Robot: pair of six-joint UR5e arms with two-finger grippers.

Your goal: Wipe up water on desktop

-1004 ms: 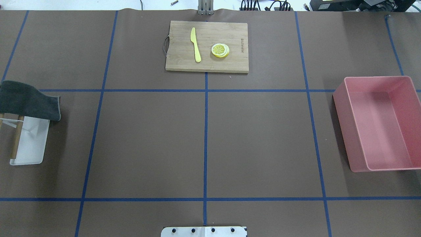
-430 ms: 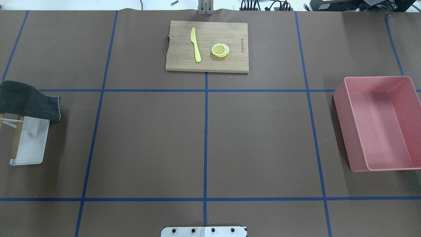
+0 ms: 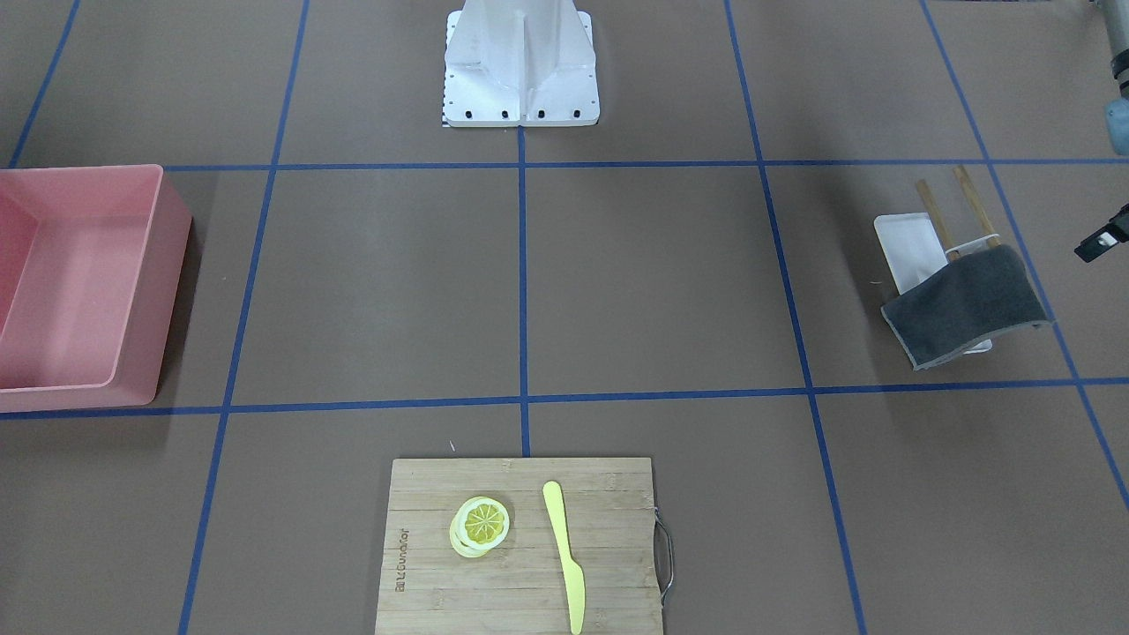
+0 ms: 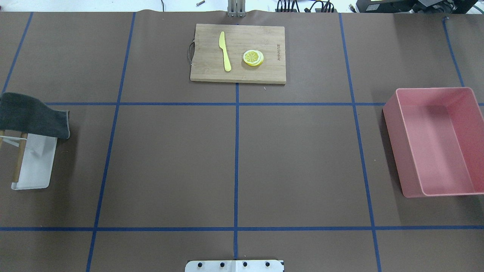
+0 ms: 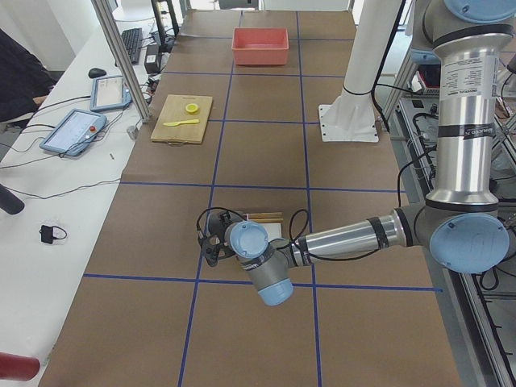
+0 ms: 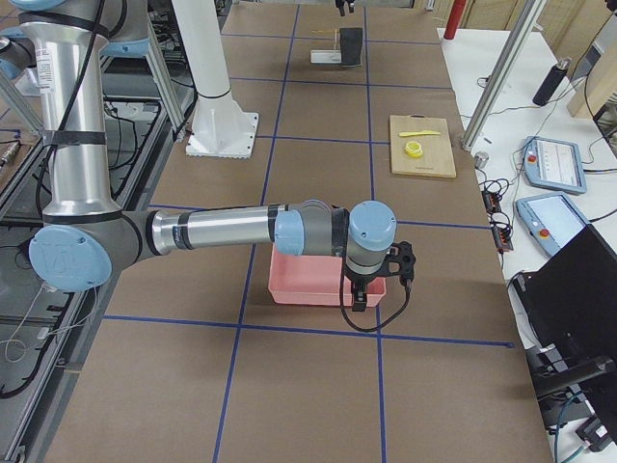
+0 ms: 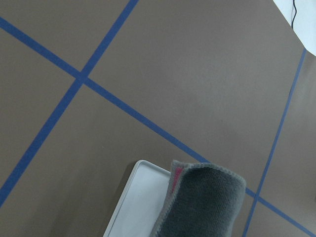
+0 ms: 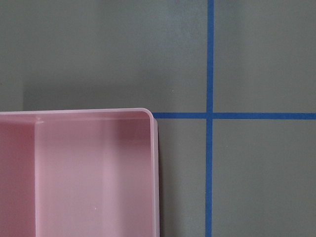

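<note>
The desktop (image 4: 170,162) is a large brown surface with blue tape lines; I see no water on it. A dark grey cloth (image 4: 30,115) hangs over a small rack on a white tray (image 4: 36,166) at the left edge. It also shows in the front view (image 3: 966,304) and the left wrist view (image 7: 202,202). My left gripper (image 5: 211,242) hovers near that cloth; it is open. My right gripper (image 6: 384,280) hovers over the far-right corner of the pink bin (image 6: 308,285); I cannot tell whether it is open or shut. Neither gripper shows in the overhead view.
A bamboo cutting board (image 4: 238,53) at the far middle carries a yellow knife (image 4: 225,51) and lemon slices (image 4: 253,57). The pink bin (image 4: 435,143) stands at the right edge. The robot's white base plate (image 4: 234,265) sits at the near edge.
</note>
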